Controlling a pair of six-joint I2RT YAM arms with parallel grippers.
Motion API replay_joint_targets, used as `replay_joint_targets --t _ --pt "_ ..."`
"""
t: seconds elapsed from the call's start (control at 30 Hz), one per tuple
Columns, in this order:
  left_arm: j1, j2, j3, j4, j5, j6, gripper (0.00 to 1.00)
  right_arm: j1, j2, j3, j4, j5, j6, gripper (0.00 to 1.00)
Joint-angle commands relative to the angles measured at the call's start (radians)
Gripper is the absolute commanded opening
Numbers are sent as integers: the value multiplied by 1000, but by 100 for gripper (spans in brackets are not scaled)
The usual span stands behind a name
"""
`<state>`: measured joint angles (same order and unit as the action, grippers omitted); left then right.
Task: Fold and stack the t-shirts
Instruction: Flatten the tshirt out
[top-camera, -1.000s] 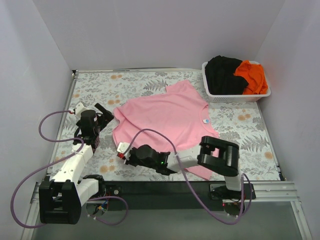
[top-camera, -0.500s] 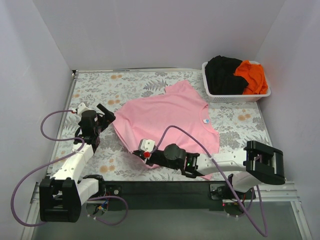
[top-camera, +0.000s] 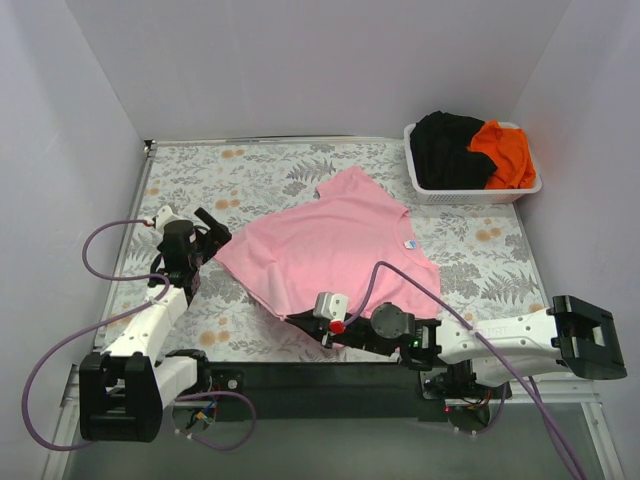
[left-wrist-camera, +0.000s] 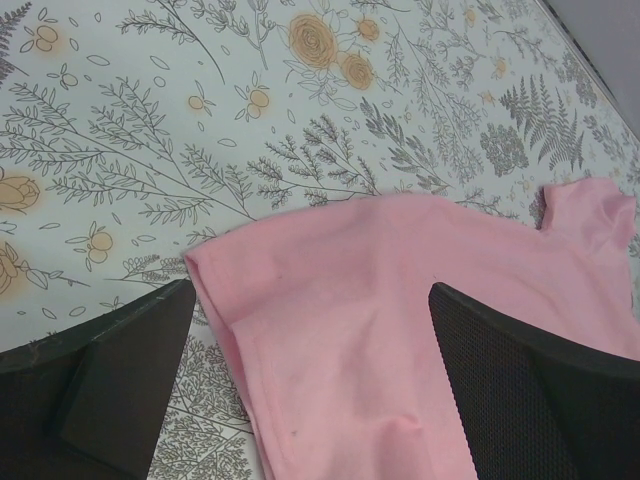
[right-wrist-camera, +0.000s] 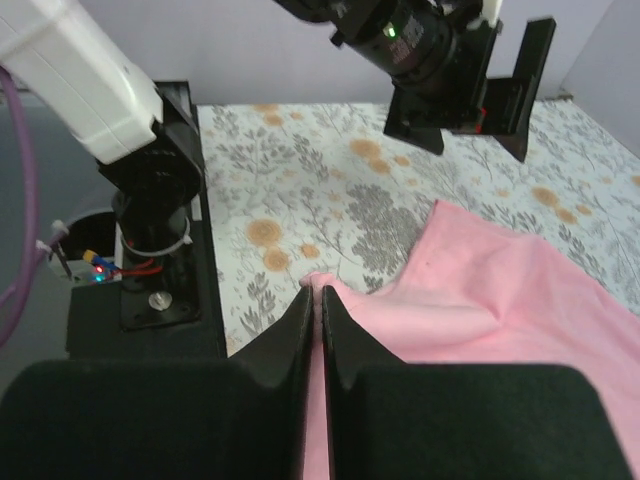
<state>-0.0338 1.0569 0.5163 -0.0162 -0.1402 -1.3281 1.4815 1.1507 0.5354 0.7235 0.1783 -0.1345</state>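
The light pink t-shirt (top-camera: 340, 235) lies spread on the flowered table. My right gripper (top-camera: 302, 320) is shut on a fold of its near edge, high over the table near the front; the wrist view shows pink cloth (right-wrist-camera: 500, 300) pinched between the closed fingertips (right-wrist-camera: 315, 297). My left gripper (top-camera: 207, 233) is open at the shirt's left corner. In its wrist view the pink cloth (left-wrist-camera: 400, 300) lies between the two spread fingers (left-wrist-camera: 120, 370). The black t-shirt (top-camera: 445, 148) and the orange t-shirt (top-camera: 505, 150) lie bunched in the basket.
The white lattice basket (top-camera: 470, 192) stands at the far right corner. Grey walls close in the table on three sides. The black front rail (top-camera: 330, 375) and arm bases run along the near edge. The left arm (right-wrist-camera: 440, 50) shows at the top of the right wrist view.
My right arm has swung to the right, dragging the pink shirt's near edge with it; the rest of the shirt has shifted only a little. The left gripper has hardly moved.
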Motion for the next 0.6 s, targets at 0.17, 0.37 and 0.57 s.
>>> replay_joint_targets --t 0.17,0.37,0.57 --pt "6 26 -7 -36 -84 7 92 5 -14 -49 -85 179 30 1" --pt "6 84 19 -97 -136 9 75 5 -11 -34 -85 175 23 1" --pt "6 178 36 -61 -91 15 66 5 -60 -61 -84 148 30 1"
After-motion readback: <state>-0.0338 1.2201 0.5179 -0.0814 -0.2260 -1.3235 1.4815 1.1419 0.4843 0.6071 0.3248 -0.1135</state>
